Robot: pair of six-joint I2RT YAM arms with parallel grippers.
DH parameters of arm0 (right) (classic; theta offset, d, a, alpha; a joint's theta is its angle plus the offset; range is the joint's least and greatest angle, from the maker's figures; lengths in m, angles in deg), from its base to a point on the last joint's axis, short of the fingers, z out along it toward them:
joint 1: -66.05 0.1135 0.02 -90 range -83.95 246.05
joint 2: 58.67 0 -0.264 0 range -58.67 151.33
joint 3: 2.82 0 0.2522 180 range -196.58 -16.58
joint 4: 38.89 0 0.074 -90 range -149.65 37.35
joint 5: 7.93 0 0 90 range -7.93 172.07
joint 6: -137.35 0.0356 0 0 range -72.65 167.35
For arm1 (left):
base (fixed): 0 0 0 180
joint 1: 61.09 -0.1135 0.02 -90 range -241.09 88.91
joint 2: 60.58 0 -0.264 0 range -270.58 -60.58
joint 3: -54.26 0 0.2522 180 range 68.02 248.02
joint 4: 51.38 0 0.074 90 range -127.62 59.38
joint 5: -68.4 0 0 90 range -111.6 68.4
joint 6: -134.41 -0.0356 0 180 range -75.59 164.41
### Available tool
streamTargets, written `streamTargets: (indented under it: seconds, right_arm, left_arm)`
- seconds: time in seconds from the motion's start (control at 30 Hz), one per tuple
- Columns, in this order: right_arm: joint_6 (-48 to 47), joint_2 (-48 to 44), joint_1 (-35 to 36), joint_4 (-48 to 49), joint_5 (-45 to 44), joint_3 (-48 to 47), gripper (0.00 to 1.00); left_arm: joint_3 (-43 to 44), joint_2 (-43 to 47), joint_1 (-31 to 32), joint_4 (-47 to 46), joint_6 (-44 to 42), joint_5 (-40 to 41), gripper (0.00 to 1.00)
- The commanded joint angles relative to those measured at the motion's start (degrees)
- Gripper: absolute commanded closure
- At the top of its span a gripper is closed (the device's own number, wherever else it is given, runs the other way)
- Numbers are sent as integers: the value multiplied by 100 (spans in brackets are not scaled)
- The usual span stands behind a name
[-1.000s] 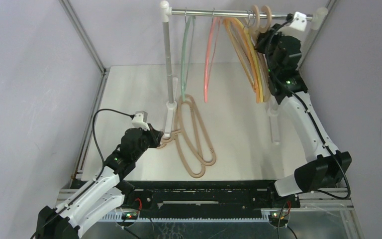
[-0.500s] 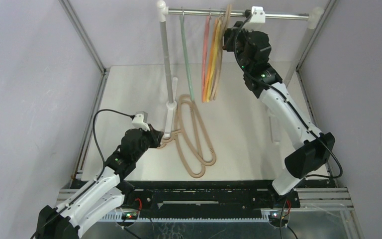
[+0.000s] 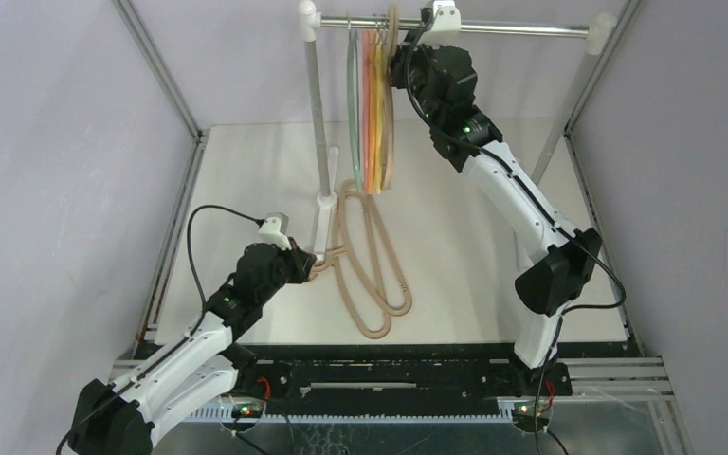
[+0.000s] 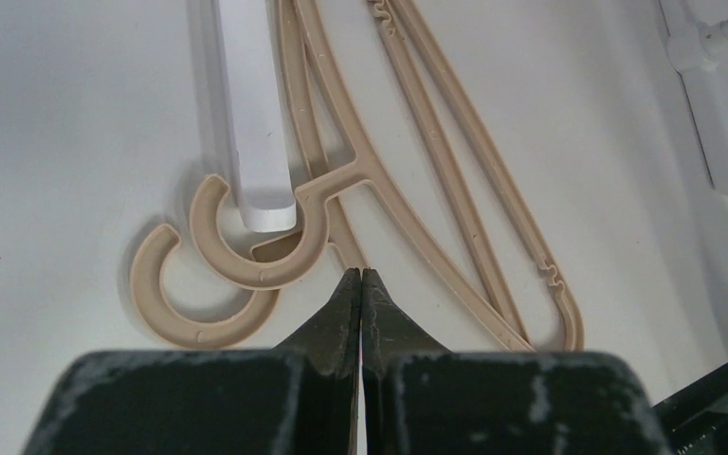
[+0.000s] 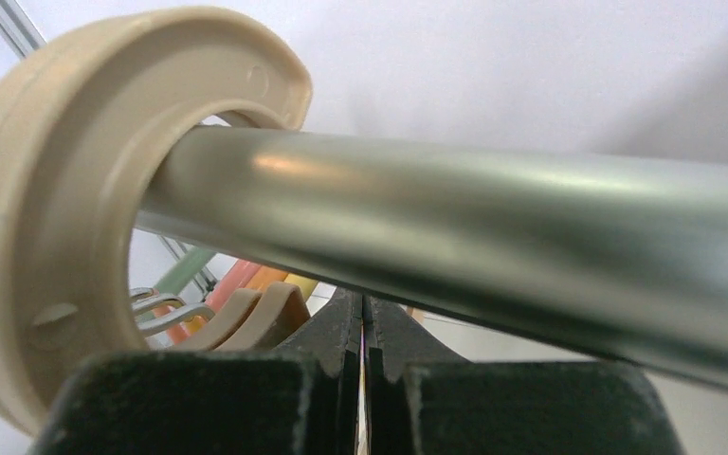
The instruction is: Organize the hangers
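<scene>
Two thick beige hangers (image 3: 374, 275) lie flat on the table, their big hooks (image 4: 261, 277) curled around the rack's white foot (image 4: 251, 114). My left gripper (image 3: 309, 264) is shut and empty; its tips (image 4: 361, 273) rest just short of the nearer hanger's neck. On the silver rail (image 3: 512, 30) a tight bunch of hangers (image 3: 374, 123) hangs near the left post: pale green (image 3: 351, 104), pink, orange, yellow and beige (image 3: 390, 114). My right gripper (image 3: 401, 68) is shut with nothing held, pressed against the bunch's right side. Its tips (image 5: 362, 299) sit just under the rail (image 5: 483, 218), beside a beige hook (image 5: 57, 190).
The rack's left post (image 3: 317, 123) stands in a white base (image 3: 322, 227) by my left gripper. Its right post (image 3: 583, 76) and foot (image 3: 524, 246) stand near the right wall. Purple walls and metal frame bars enclose the white table (image 3: 455, 190).
My right arm has swept left along the rail, sliding the hanging hangers from the right end into a tight bunch by the left post. My left arm has barely shifted.
</scene>
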Motion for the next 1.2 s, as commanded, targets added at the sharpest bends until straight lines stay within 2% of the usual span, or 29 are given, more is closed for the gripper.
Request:
streamTargets:
  seconds: [0.0,0.3,0.5,0.63,0.77,0.83,0.9,0.97,1.03,1.17]
  right_arm:
    - [-49,188,158,20,102,-518,100]
    - [80,592,443,-119,171,-995,100]
    - [1,1046,670,-430,56,-1653,100]
    - [-63,1031,688,-506,-144,-1639,100]
    - [-119,676,620,-513,-320,-1231,100]
    - [-80,395,544,-493,-367,-837,89]
    - [-58,12,475,-313,-421,-316,69]
    - [-71,-436,425,27,-598,384,37]
    - [-179,-872,422,324,-832,1014,17]
    - [-288,-1660,380,392,-1267,1938,3]
  left_arm:
    - [100,47,17,-277,-117,-150,100]
    - [159,-124,24,-342,-118,-234,100]
    - [190,-186,30,-348,-147,-262,100]
    - [189,-129,29,-313,-153,-224,100]
    - [179,-143,30,-301,-153,-204,100]
    - [177,-151,28,-272,-155,-176,99]
    - [179,-139,25,-252,-170,-169,89]
    - [172,-112,30,-231,-186,-147,82]
    - [173,-75,25,-185,-206,-68,71]
    - [125,29,38,-155,-215,64,60]
